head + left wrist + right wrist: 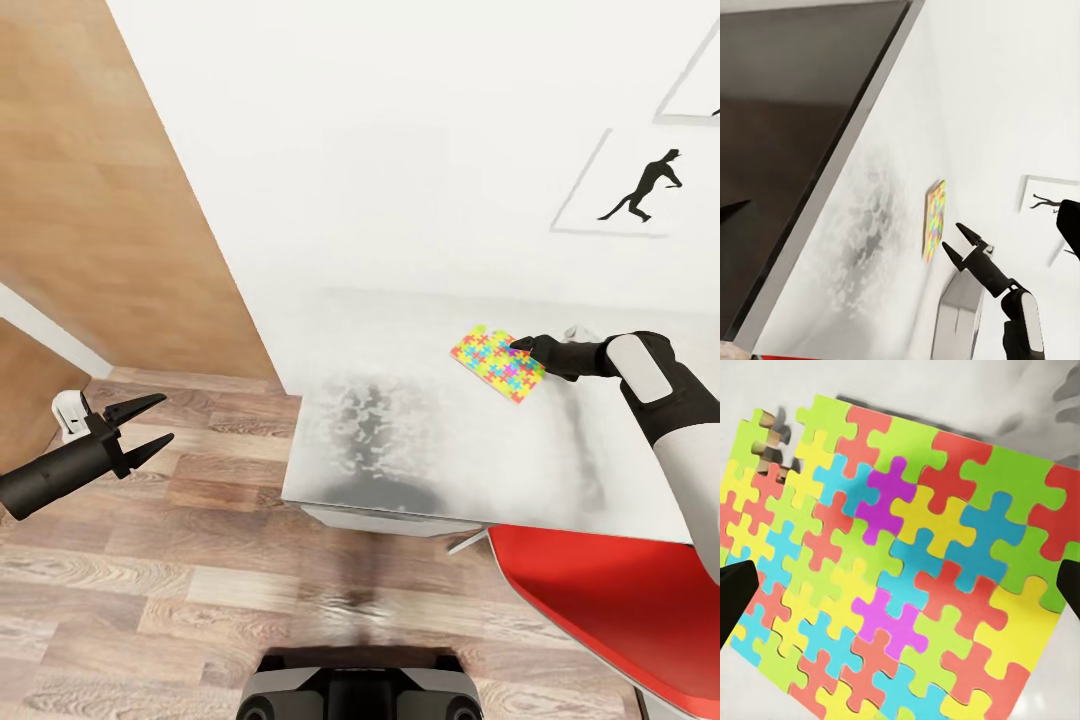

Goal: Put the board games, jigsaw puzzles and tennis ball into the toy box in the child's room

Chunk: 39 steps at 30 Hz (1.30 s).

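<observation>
One jigsaw puzzle (487, 360), a flat square of bright interlocking pieces, lies on the pale marbled table (400, 450) near the wall. My right gripper (518, 347) hovers open at its right edge. In the right wrist view the puzzle (900, 562) spreads wide, with a dark fingertip (735, 592) at either side and nothing gripped. The left wrist view shows the puzzle (935, 220) and the right gripper (960, 246) with jaws apart beside it. My left gripper (152, 425) hangs open over the floor, left of the table. The other toys and the bed are out of view. A pale grey shape (579, 332) behind my right wrist may be the toy box; I cannot tell.
A red chair (620, 600) stands at the table's near right edge, under my right arm. Wood-plank floor (150, 560) runs left of and before the table. A poster of a black figure hangs on the white wall. My base (360, 695) shows at the bottom.
</observation>
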Tool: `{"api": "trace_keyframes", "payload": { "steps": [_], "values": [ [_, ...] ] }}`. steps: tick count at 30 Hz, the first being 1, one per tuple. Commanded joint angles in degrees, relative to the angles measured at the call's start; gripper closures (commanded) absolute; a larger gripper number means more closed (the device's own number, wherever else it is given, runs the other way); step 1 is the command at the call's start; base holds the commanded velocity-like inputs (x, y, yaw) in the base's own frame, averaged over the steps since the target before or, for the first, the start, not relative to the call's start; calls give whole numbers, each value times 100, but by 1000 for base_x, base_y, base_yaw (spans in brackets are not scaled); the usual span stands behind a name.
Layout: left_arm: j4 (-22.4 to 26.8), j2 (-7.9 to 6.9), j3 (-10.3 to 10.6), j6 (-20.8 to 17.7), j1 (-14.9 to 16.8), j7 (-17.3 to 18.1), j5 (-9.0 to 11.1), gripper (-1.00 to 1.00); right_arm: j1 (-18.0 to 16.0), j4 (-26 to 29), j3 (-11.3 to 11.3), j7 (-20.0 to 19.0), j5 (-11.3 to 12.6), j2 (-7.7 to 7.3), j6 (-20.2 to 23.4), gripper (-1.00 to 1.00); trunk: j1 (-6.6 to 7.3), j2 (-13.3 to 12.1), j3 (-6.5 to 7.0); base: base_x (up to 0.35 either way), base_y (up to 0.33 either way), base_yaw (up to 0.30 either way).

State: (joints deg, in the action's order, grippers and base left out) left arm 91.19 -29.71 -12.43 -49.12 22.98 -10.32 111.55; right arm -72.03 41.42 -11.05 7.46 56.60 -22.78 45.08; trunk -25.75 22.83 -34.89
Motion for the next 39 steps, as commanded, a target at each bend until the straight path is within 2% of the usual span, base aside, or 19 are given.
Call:
{"api": "trace_keyframes", "payload": {
  "steps": [1, 39],
  "values": [
    [4, 0, -5, -18, 4, -58, 60, -100, -4, 7, -29, 54, 76, -7, 0, -100, -4, 9, -8, 0, 0, 3],
    [21, 9, -5, -10, 4, -58, 60, -100, -11, 22, -20, 60, 57, -24, -8, -100, -4, 9, -8, 20, -5, 0]
  ]
}}
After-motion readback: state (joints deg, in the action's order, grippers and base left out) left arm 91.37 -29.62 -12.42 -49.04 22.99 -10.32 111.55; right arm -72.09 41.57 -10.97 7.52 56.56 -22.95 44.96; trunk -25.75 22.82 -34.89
